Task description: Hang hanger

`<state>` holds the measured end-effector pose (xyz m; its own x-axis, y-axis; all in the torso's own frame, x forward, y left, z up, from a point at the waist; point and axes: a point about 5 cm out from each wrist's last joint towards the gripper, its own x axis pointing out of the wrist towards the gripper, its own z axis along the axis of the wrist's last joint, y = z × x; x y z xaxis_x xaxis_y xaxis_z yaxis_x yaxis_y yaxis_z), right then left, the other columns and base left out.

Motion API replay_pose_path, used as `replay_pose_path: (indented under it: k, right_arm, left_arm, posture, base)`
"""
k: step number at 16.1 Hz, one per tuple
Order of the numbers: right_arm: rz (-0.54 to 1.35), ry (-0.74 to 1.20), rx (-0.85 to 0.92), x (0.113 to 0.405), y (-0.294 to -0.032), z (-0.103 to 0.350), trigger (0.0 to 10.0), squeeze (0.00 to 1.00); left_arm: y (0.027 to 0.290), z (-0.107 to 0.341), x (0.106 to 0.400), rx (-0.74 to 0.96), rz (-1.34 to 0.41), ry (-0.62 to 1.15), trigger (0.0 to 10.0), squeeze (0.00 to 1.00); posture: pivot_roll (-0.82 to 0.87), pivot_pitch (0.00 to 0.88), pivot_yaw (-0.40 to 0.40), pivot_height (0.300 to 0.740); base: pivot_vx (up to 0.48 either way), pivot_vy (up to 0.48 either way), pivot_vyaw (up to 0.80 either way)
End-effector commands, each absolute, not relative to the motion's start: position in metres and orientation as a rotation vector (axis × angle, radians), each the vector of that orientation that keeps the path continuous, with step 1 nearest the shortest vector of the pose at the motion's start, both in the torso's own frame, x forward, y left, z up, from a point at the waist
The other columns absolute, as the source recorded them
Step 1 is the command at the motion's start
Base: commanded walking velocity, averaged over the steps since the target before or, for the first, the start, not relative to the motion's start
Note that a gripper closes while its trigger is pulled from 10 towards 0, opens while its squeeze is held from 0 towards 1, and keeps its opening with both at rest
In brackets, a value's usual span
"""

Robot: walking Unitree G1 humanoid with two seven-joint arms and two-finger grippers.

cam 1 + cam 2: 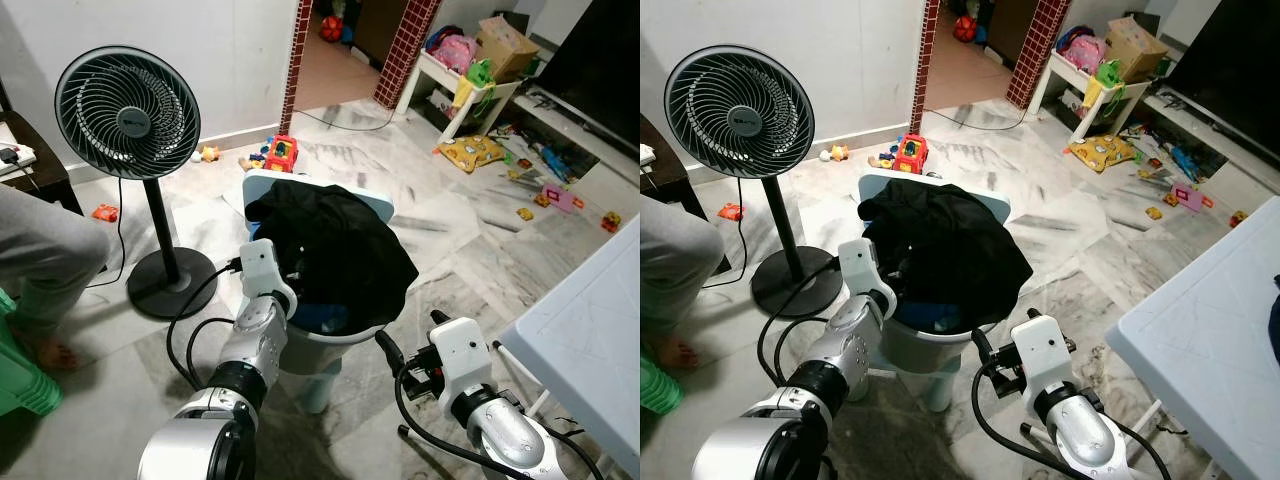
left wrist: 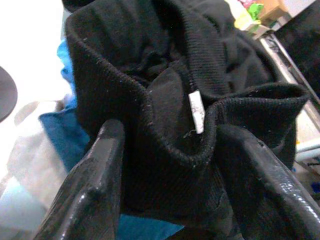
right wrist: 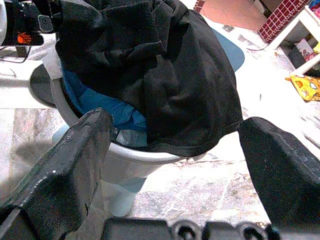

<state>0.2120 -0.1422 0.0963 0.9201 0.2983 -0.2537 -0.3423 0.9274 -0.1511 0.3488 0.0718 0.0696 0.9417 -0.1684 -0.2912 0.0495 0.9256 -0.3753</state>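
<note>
On the marble floor (image 1: pixel 420 170) directly before me stood a pale laundry basket (image 1: pixel 330 345), heaped with a black garment (image 1: pixel 335 245) that draped over its rim, with blue cloth (image 3: pixel 107 110) lying under it. My left gripper (image 2: pixel 167 150) was pushed into the near edge of that pile. Its two black fingers (image 2: pixel 95 185) stood apart, with a ribbed black fold of the garment bulging between them; a small white tag (image 2: pixel 196 111) was sewn into that fold. Whether the fingers actually pinched the cloth I could not tell. My right gripper (image 3: pixel 172 165) hung low beside the basket, apart from it, its fingers spread wide with nothing between them, facing the basket's wall and the overhanging black hem.

I could make out no hanger among the clothes; if one lay in the basket, the garment covered it.

To my left a black pedestal fan (image 1: pixel 127 112) stood on its round base, and a person's bent leg in grey trousers (image 1: pixel 45 255) came in at the edge. A white table (image 1: pixel 590 320) stood at my right. Toys (image 1: pixel 280 152) were scattered across the floor further off, near a white shelf (image 1: pixel 455 85).
</note>
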Motion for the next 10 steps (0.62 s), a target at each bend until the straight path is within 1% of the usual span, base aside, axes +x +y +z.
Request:
replay_pose_path:
  k: [1, 6, 10]
  right_arm:
    - [0.296, 0.239, -0.205, 0.2101, -0.1500, 0.0972, 10.0, 0.00]
    - [0.281, 0.236, -0.197, 0.2105, -0.1472, 0.0966, 10.0, 0.00]
    - [0.270, 0.237, -0.201, 0.2101, -0.1512, 0.0965, 10.0, 0.00]
  left_arm:
    - [0.0595, 0.0731, 0.3491, -0.378, -0.151, 0.327, 0.0, 0.00]
    - [0.0633, 0.0760, 0.3525, -0.365, -0.159, 0.320, 0.0, 0.00]
    - [0.0655, 0.0785, 0.3548, -0.354, -0.159, 0.311, 0.0, 0.00]
  posture:
    - [-0.04, 0.118, -0.190, 0.740]
    - [-0.03, 0.114, -0.174, 0.740]
    - [-0.03, 0.114, -0.171, 0.740]
  base:
    - [0.000, 0.000, 0.00]
    - [0.000, 0.000, 0.00]
    - [0.000, 0.000, 0.00]
